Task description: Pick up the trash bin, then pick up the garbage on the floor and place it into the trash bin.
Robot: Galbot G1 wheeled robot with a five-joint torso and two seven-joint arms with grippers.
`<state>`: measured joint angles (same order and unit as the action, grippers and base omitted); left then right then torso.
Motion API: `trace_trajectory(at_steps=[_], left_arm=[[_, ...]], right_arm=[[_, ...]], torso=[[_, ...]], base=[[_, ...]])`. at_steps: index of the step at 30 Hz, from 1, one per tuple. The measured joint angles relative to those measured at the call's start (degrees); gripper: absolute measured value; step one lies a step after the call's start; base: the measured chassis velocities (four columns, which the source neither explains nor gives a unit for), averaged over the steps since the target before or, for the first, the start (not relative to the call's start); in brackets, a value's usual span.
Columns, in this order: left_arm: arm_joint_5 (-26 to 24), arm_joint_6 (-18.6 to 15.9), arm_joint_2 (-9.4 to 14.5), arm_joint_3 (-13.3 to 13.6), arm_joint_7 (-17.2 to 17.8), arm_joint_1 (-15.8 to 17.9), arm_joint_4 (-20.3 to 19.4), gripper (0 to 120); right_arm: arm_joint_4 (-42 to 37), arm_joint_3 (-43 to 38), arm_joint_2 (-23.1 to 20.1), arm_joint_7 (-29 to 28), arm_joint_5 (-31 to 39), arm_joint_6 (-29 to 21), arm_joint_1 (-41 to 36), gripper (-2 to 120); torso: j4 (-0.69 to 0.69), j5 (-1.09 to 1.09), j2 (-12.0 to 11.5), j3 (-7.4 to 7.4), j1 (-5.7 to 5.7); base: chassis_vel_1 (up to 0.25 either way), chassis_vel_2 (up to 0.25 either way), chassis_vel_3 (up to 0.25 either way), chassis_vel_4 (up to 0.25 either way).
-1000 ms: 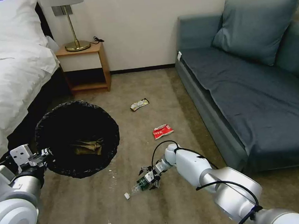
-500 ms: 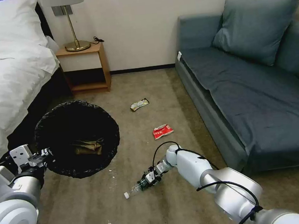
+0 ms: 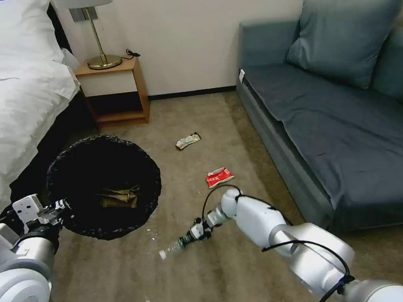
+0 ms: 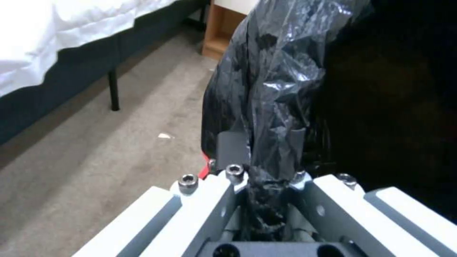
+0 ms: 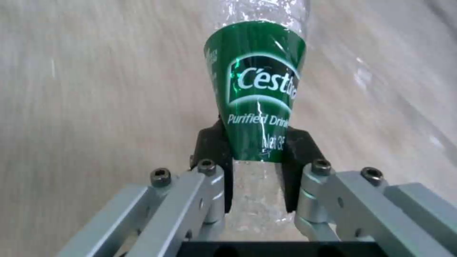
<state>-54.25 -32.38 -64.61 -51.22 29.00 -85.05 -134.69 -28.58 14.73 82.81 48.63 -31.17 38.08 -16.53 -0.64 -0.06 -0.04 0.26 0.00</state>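
Bedroom, hotel-like. Bed with white bedding along left side, dark frame on thin leg. Wooden nightstand against cream wall, brass lamp on top, wall plate behind lamp. Blue-grey sofa with matching cushions along right side. Beige carpet across floor, dark skirting at wall foot. No desk or kitchen gear, just sleeping and lounging furniture.

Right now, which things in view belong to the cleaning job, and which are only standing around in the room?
Belong to the job:
- trash bin, rim held by left claw
- tan paper bag inside it
- bottle, held by right claw
- red wrapper, on the floor
- yellowish wrapper, on the floor

Just there:
- bed
- nightstand
- lamp
- sofa
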Motion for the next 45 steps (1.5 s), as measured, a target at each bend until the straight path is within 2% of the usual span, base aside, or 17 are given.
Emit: trace_trajectory(at_steps=[1, 3, 4, 10, 12, 16, 17, 18, 21, 24, 26, 27, 29, 32, 35, 39, 45], left_arm=[[0.00, 0.00, 0.00, 0.00, 0.00, 0.00, 0.00, 0], [-0.04, 0.08, 0.19, 0.23, -0.04, 0.33, 0.51, 0], [-0.04, 0.08, 0.19, 0.23, -0.04, 0.33, 0.51, 0], [0.20, 0.28, 0.36, 1.08, 0.09, 1.02, 1.42, 0], [0.18, 0.41, 0.72, 1.10, 0.18, 1.47, 2.09, 0], [0.28, 0.54, 1.08, 1.05, 0.13, 1.78, 2.74, 0], [0.38, 0.58, 1.13, 1.10, 0.05, 1.91, 3.12, 0], [0.38, 0.58, 1.13, 1.10, 0.05, 1.91, 3.12, 0], [1.25, 0.62, 0.86, 2.01, -0.18, 2.07, 4.06, 0], [1.52, 0.62, 0.77, 2.25, -0.30, 2.07, 4.31, 0], [2.31, 0.69, 0.64, 2.64, -0.72, 2.05, 5.02, 0], [2.31, 0.69, 0.64, 2.64, -0.72, 2.05, 5.02, 0], [2.63, 0.73, 0.42, 2.95, -0.75, 1.97, 5.26, 0], [2.77, 0.73, 0.21, 3.20, -0.78, 1.95, 5.34, 0], [3.01, 0.75, -0.36, 4.12, -0.68, 1.76, 5.37, 0], [3.43, 0.75, -0.73, 4.93, -0.54, 1.51, 5.24, 0], [4.29, 0.81, -1.51, 6.21, -0.45, 1.26, 5.19, 0]], right_arm=[[0.00, 0.00, 0.00, 0.00, 0.00, 0.00, 0.00, 17], [-4.90, -3.72, -5.39, 0.63, 1.09, 1.33, -0.83, 17], [-4.90, -3.72, -5.39, 0.63, 1.09, 1.33, -0.83, 17], [-10.76, -12.02, -15.88, 1.62, 6.75, 1.83, -3.56, 17], [-11.44, -16.93, -22.86, 2.20, 10.33, 1.83, -5.66, 17], [-13.01, -19.44, -27.06, 2.61, 14.82, 1.73, -8.35, 17], [-15.71, -21.45, -29.21, 3.20, 19.69, 0.92, -10.57, 17], [-15.71, -21.45, -29.21, 3.20, 19.69, 0.92, -10.57, 17], [-26.72, -26.59, -32.85, 4.20, 34.20, -4.12, -14.87, 17], [-30.52, -27.64, -33.73, 4.23, 38.50, -5.90, -15.56, 17], [-44.64, -28.31, -36.04, 2.52, 52.25, -13.05, -16.06, 17], [-44.64, -28.31, -36.04, 2.52, 52.25, -13.05, -16.06, 17], [-53.87, -25.81, -36.82, -0.51, 59.55, -18.05, -15.10, 17], [-59.32, -22.89, -36.85, -3.10, 63.56, -21.08, -14.15, 17], [-70.57, -14.91, -34.23, -7.45, 69.99, -27.45, -11.18, 17], [-73.17, -8.71, -31.19, -9.06, 69.99, -29.11, -9.51, 17], [-72.21, 0.85, -26.61, -9.74, 64.80, -29.19, -7.48, 17]], torso=[[0.00, 0.00, 0.00, 0.00, 0.00], [-0.03, 0.02, 0.00, 0.00, 0.00], [-0.03, 0.02, 0.00, 0.00, 0.00], [0.11, 0.06, 0.00, -0.01, 0.00], [-0.02, 0.01, 0.00, -0.01, 0.00], [-0.07, 0.05, 0.00, -0.01, 0.00], [-0.02, 0.06, 0.00, -0.01, 0.00], [-0.02, 0.06, 0.00, -0.01, 0.00], [0.07, 0.02, 0.00, -0.01, 0.00], [0.07, 0.03, 0.00, -0.01, 0.00], [0.05, -0.01, 0.01, -0.01, 0.00], [0.05, -0.01, 0.01, -0.01, 0.00], [0.06, -0.04, 0.01, -0.02, 0.00], [0.07, -0.01, 0.00, -0.01, 0.00], [0.07, -0.03, 0.00, -0.01, 0.00], [0.07, -0.01, 0.01, -0.01, 0.00], [0.03, -0.02, 0.00, 0.00, 0.00]], base=[[0.000, 0.000, 0.000, 0.000], [0.000, 0.000, 0.000, 0.000], [0.000, 0.000, 0.000, 0.000], [0.000, 0.000, 0.000, 0.000], [0.000, 0.000, 0.000, 0.000], [0.000, 0.000, 0.000, 0.000], [0.000, 0.000, 0.000, 0.000], [0.000, 0.000, 0.000, 0.000], [0.000, 0.000, 0.000, 0.000], [0.000, 0.000, 0.000, 0.000], [0.000, 0.000, 0.000, 0.000], [0.000, 0.000, 0.000, 0.000], [0.000, 0.000, 0.000, 0.000], [0.000, 0.000, 0.000, 0.000], [0.000, 0.000, 0.000, 0.000], [0.000, 0.000, 0.000, 0.000], [0.000, 0.000, 0.000, 0.000]])
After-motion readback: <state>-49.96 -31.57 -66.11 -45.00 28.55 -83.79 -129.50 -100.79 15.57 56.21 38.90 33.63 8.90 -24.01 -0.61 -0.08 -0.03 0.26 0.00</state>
